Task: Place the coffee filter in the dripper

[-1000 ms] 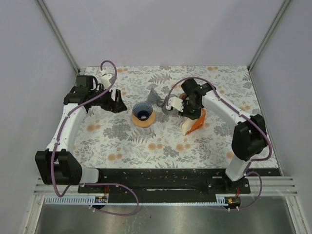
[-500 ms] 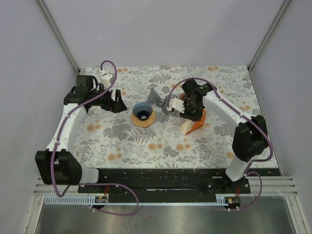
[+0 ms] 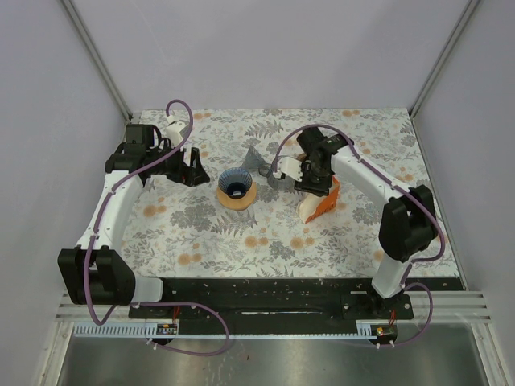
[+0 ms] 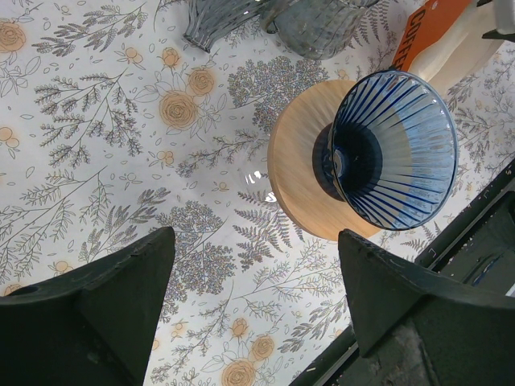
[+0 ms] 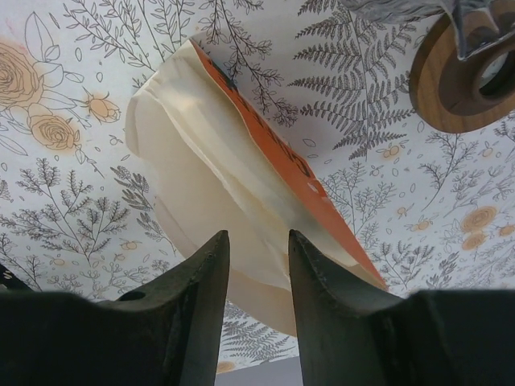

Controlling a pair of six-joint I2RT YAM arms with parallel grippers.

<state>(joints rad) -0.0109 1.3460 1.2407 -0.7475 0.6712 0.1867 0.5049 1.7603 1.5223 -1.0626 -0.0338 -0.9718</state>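
Overhead, left gripper is hovering just beside the blue dripper; right gripper is hanging over the coffee filters. Left wrist: jaws are gaping wide. Right wrist: jaws are standing narrowly apart, clamping nothing, filters lying underneath.

count on table: blue dripper x1, on wooden base x1. coffee filter pack x1. grey glass vessels x2, second at. second wooden ring x1. arms x2, one end effector each: left end effector, right end effector.
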